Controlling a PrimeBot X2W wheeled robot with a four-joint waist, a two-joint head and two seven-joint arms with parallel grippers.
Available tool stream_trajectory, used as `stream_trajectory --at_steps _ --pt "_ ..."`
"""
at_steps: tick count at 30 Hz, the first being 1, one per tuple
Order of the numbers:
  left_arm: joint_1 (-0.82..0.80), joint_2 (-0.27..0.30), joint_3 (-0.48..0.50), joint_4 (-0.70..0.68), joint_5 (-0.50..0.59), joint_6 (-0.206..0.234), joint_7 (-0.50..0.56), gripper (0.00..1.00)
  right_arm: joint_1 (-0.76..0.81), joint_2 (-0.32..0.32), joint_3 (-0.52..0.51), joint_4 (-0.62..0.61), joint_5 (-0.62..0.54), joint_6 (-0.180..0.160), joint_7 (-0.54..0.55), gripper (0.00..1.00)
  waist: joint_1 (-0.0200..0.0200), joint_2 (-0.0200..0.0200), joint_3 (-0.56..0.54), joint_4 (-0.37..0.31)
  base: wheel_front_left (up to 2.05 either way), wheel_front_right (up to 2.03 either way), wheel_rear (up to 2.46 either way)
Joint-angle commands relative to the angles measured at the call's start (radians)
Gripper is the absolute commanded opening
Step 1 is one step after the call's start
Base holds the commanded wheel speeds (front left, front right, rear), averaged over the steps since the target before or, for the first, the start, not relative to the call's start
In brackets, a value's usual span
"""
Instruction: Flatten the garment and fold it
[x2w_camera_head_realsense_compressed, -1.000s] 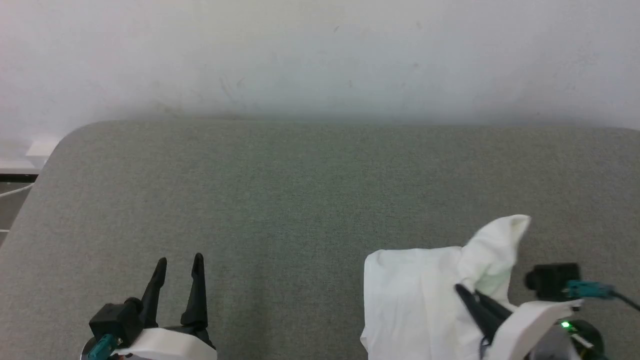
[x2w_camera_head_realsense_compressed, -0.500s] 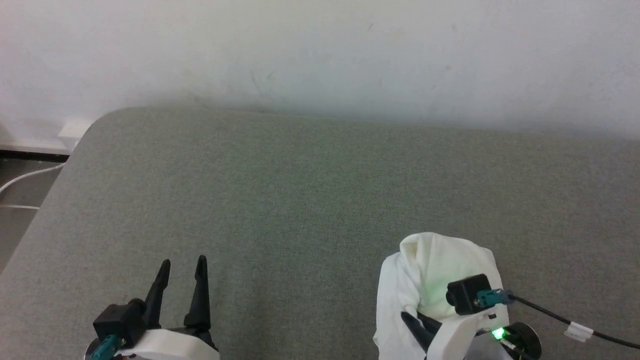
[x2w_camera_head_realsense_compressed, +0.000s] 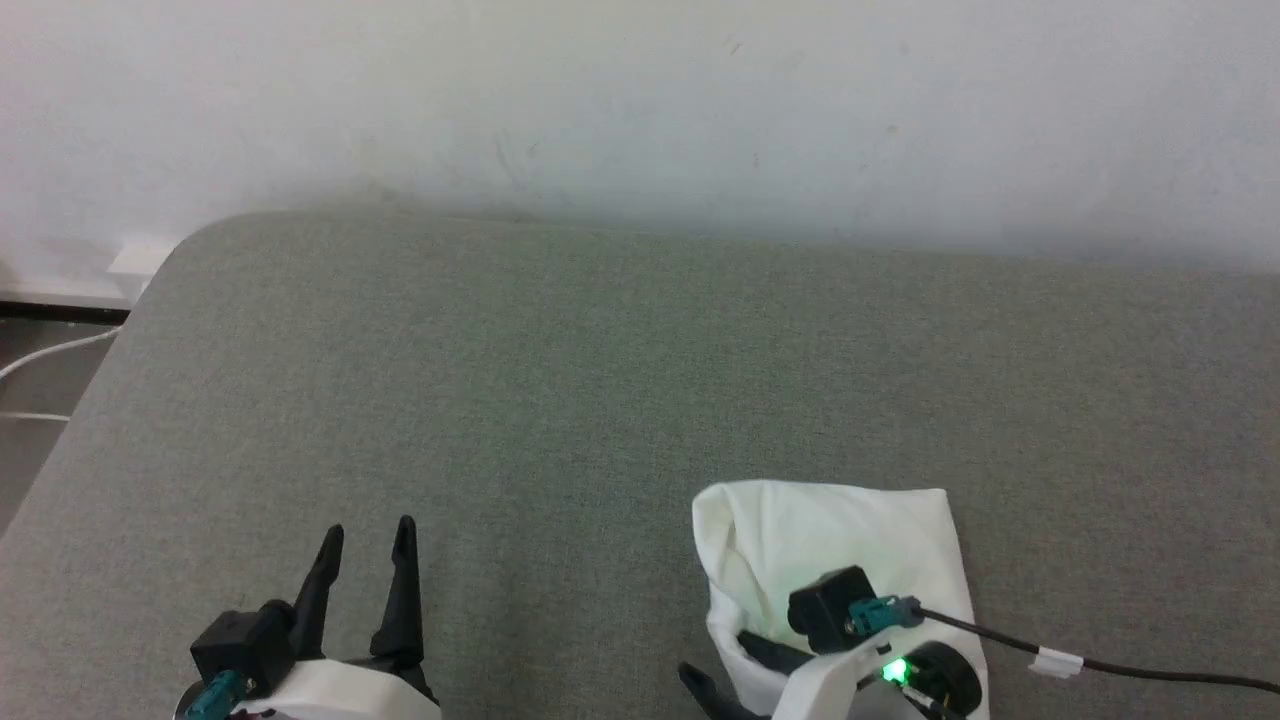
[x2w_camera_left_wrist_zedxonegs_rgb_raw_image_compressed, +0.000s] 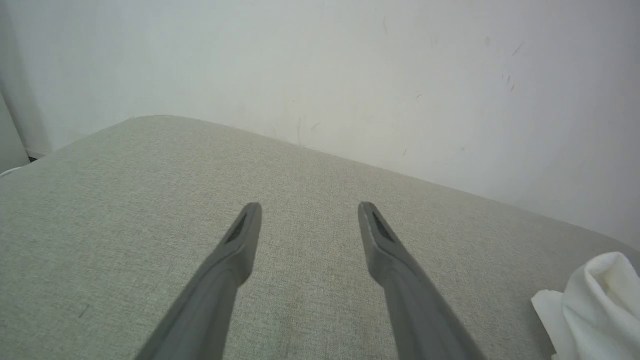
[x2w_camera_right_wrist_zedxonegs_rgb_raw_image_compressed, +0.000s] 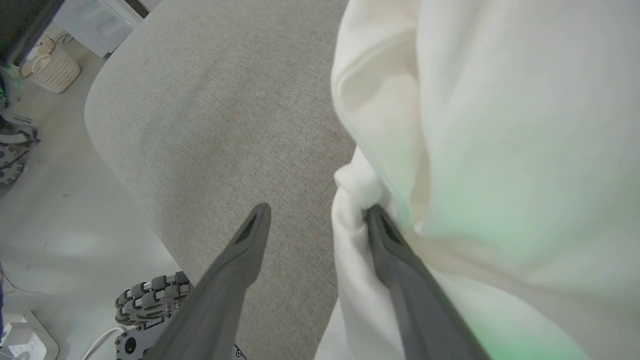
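The garment (x2w_camera_head_realsense_compressed: 850, 530) lies as a white, bunched and folded bundle on the near right part of the grey padded table (x2w_camera_head_realsense_compressed: 500, 400), close to the near edge. In the head view its far edge runs roughly straight from left to right, about parallel to the wall (x2w_camera_head_realsense_compressed: 640, 100) behind the table, and its far left corner is rounded into a soft roll. The near end is hidden behind the right arm, so its long axis cannot be judged, and no sleeve or collar can be made out to tell which way it points. The right gripper (x2w_camera_head_realsense_compressed: 715, 658) is released, its two dark fingers spread. In the right wrist view one finger (x2w_camera_right_wrist_zedxonegs_rgb_raw_image_compressed: 395, 250) rests against a fold at the bundle's edge and the other (x2w_camera_right_wrist_zedxonegs_rgb_raw_image_compressed: 245, 245) hangs over bare table. The left gripper (x2w_camera_head_realsense_compressed: 369, 527) is also released, holding nothing, over bare table well to the left of the garment.
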Motion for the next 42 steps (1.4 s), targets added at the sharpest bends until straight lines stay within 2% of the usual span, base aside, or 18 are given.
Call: stream_trajectory --at_steps 1,5,10,14,18,22,26,30,34,42 --pt "-0.007 -0.004 0.004 0.003 0.003 -0.006 -0.005 1.00 -0.033 0.005 0.018 -0.042 0.024 -0.001 -0.002 1.00 0.0000 0.0000 -0.011 -0.021 0.00 0.00 0.00" --pt "-0.008 -0.005 -0.003 0.003 0.005 -0.006 -0.005 1.00 -0.079 -0.012 -0.007 -0.134 0.003 -0.001 0.017 1.00 0.0000 0.0000 -0.022 -0.049 0.00 0.00 0.00" --pt "-0.009 -0.006 -0.006 -0.005 0.004 -0.007 -0.005 1.00 -0.166 -0.117 -0.088 -0.239 -0.107 -0.001 0.017 1.00 0.0000 0.0000 -0.028 -0.078 0.00 0.00 0.00" --pt "-0.012 -0.006 -0.007 -0.025 0.003 -0.007 -0.005 1.00 -0.228 -0.205 -0.161 -0.295 -0.188 -0.001 -0.081 1.00 0.0000 0.0000 -0.022 -0.095 0.00 0.00 0.00" --pt "-0.015 -0.006 -0.006 -0.047 0.003 -0.007 -0.005 1.00 -0.226 -0.252 -0.278 -0.293 -0.248 -0.001 -0.224 1.00 0.0000 0.0000 -0.008 -0.107 0.00 0.00 0.00" --pt "-0.020 -0.006 -0.007 -0.074 0.002 -0.005 -0.005 1.00 -0.172 -0.226 -0.420 -0.291 -0.283 -0.001 -0.364 1.00 0.0000 0.0000 0.011 -0.115 0.00 0.00 0.00" --pt "-0.022 -0.006 -0.007 -0.109 0.000 0.001 -0.005 1.00 -0.083 -0.153 -0.533 -0.298 -0.285 -0.001 -0.475 1.00 0.0000 0.0000 0.029 -0.118 0.00 0.00 0.00" --pt "-0.012 -0.006 -0.002 -0.139 -0.003 0.007 -0.005 1.00 -0.006 -0.070 -0.599 -0.308 -0.267 -0.001 -0.563 1.00 0.0000 0.0000 0.041 -0.121 0.00 0.00 0.00" --pt "-0.004 -0.006 0.002 -0.163 -0.001 0.012 -0.005 1.00 0.050 -0.032 -0.604 -0.305 -0.262 -0.001 -0.605 1.00 0.0000 0.0000 0.045 -0.120 0.00 0.00 0.00" --pt "0.006 -0.006 -0.007 -0.175 0.035 0.023 -0.005 1.00 0.079 -0.016 -0.563 -0.286 -0.271 -0.001 -0.627 1.00 0.0000 0.0000 0.043 -0.119 0.00 0.00 0.00"
